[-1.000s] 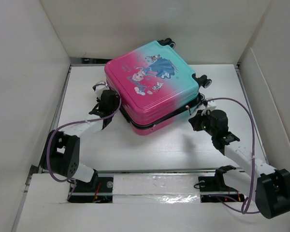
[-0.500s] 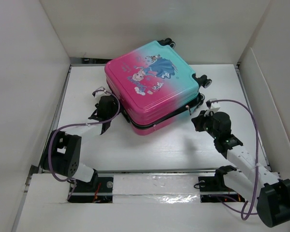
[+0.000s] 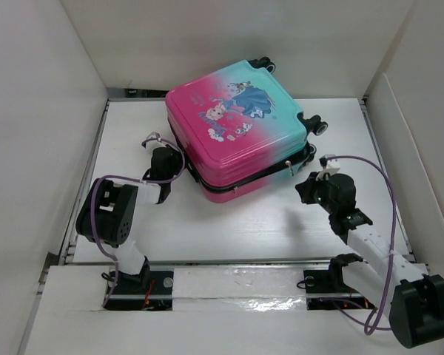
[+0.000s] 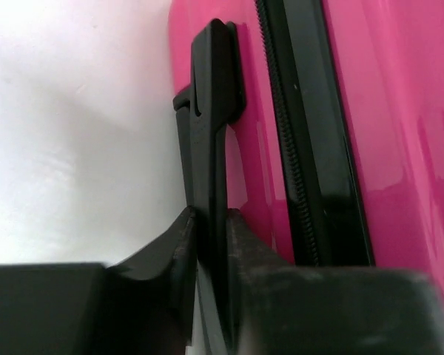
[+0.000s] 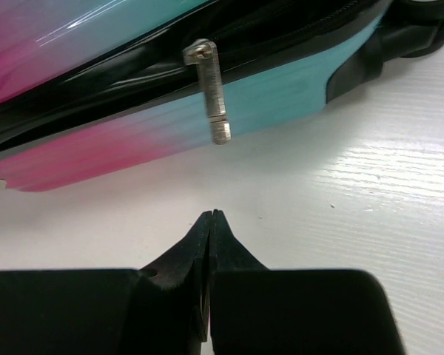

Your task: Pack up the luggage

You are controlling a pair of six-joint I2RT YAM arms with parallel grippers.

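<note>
The luggage [image 3: 237,129], pink-to-teal with a cartoon princess, lies flat and shut at the middle back of the table. Its black wheels [image 3: 320,126] point to the right. My left gripper [image 3: 161,161] is at its left side. In the left wrist view the left gripper [image 4: 209,222] is shut on the luggage's black side handle [image 4: 213,111], next to the pink shell [image 4: 399,148]. My right gripper [image 3: 305,186] is off the luggage's front right corner. In the right wrist view the right gripper [image 5: 211,214] is shut and empty, a little short of the metal zipper pull [image 5: 214,96].
White walls [image 3: 44,148] close in the white table [image 3: 244,229] on the left, back and right. A wheel housing [image 5: 399,37] shows at the right wrist view's upper right. The arm bases stand at the near edge.
The luggage has shifted back and to the right and turned a little. My left arm has folded with its elbow raised, gripper still at the handle. My right gripper has backed off slightly.
</note>
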